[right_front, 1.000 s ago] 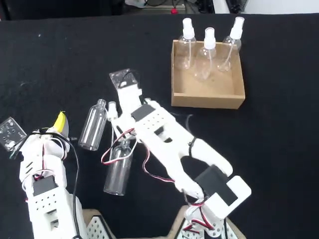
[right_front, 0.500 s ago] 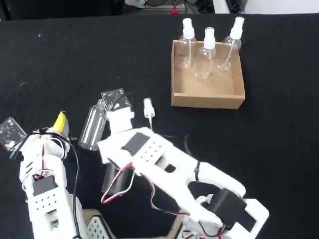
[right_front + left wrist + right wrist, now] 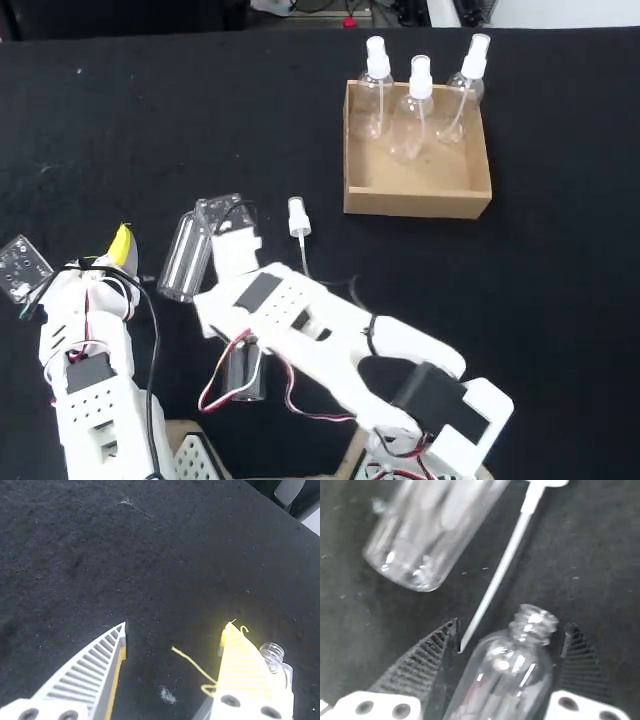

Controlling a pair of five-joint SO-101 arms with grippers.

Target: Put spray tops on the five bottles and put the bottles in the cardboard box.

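The right hand (image 3: 512,625) has its fingers apart astride the neck of a capless bottle (image 3: 502,680) lying at 7 o'clock on the table (image 3: 540,320). A second bottle (image 3: 187,255) lies at its 11 o'clock and a loose spray top (image 3: 297,216) at its 1 o'clock. The left hand (image 3: 175,627), at 8 o'clock, is spread above the table, and three capped bottles (image 3: 412,110) stand in the box (image 3: 415,198) at 1 o'clock.

Three bottles (image 3: 415,118) stand in the cardboard box (image 3: 417,204) (spray top (image 3: 297,217) lies left).
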